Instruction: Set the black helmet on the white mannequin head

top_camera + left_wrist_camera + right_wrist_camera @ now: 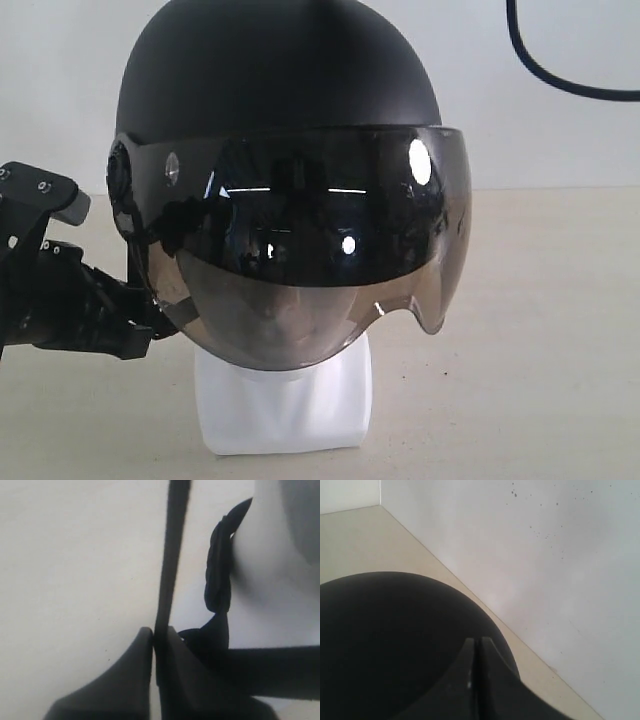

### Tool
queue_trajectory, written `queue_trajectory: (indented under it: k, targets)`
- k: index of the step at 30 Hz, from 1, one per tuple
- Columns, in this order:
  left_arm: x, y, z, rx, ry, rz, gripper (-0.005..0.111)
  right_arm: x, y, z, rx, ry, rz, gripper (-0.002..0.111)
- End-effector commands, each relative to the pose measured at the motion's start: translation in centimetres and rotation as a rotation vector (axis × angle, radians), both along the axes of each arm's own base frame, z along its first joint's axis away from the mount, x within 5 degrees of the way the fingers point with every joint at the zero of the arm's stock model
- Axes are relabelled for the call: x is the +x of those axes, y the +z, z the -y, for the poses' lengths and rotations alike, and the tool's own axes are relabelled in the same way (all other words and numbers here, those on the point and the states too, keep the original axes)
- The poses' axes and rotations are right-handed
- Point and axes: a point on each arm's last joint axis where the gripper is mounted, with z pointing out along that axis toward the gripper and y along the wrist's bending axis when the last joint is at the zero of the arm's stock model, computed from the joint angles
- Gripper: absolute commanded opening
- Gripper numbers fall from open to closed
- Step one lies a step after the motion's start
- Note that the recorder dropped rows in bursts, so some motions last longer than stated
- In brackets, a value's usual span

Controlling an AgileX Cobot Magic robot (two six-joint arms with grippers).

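Observation:
The black helmet (280, 80) sits over the white mannequin head (285, 405), whose face shows dimly through the smoky visor (320, 230). My left gripper (152, 322) is at the helmet's lower left edge. In the left wrist view it (160, 631) is shut on a thin black strip of the helmet (172, 555); strap or rim, I cannot tell. A black strap piece (219, 575) hangs beside the white head (265, 560). My right gripper (477, 641) is shut, empty, just over the helmet's dome (390, 640). It does not show in the exterior view.
The head's squarish base stands on a beige table (540, 350). Behind it rises a white wall (545, 555). A black cable (560, 82) loops down at the upper right of the exterior view.

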Motion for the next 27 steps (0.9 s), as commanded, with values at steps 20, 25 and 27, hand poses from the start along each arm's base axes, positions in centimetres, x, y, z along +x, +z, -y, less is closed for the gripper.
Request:
queue_trajectory:
  k: [20, 25, 27]
  targets:
    - [-0.4, -0.8, -0.3, 0.030, 0.016, -0.017, 0.004, -0.9, -1.0, 0.4, -0.108, 0.032, -0.111, 0.000]
    - [-0.4, -0.8, -0.3, 0.031, 0.018, -0.016, 0.004, -1.5, -0.6, 0.4, -0.079, 0.057, -0.131, 0.000]
    - [-0.3, -0.8, -0.4, 0.037, 0.026, -0.013, 0.004, -1.6, -0.5, 0.5, -0.078, 0.057, -0.131, 0.000]
